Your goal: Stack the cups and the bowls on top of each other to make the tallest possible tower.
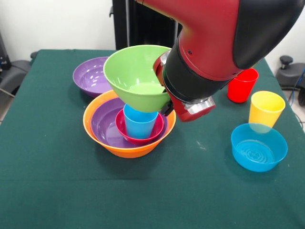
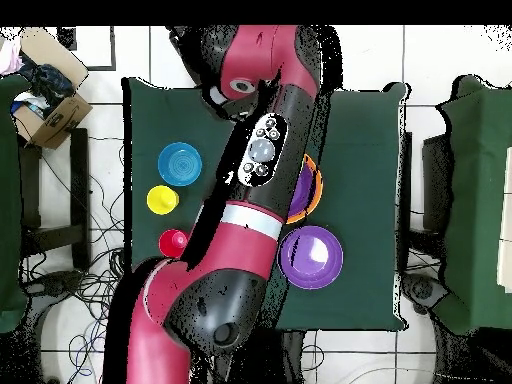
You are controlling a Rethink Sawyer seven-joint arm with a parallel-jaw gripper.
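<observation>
My gripper (image 1: 165, 106) is mostly hidden behind the arm's wrist. It holds the lime green bowl (image 1: 136, 76) by its right rim, tilted toward the camera, with its base just above or touching the blue cup (image 1: 139, 125). The cup stands in the small pink-red bowl (image 1: 138, 139), inside a purple bowl (image 1: 105, 126), inside the large orange bowl (image 1: 119, 148): this is the tower. In the overhead view the arm covers most of the tower; only the orange rim (image 2: 316, 185) and part of the purple bowl inside it show. The small orange bowl is out of view.
A second purple bowl (image 1: 90, 76) (image 2: 311, 257) sits behind the tower at the left. At the right stand the red cup (image 1: 242, 85) (image 2: 173, 242), the yellow cup (image 1: 266, 109) (image 2: 162, 200) and the small blue bowl (image 1: 259, 147) (image 2: 181, 163).
</observation>
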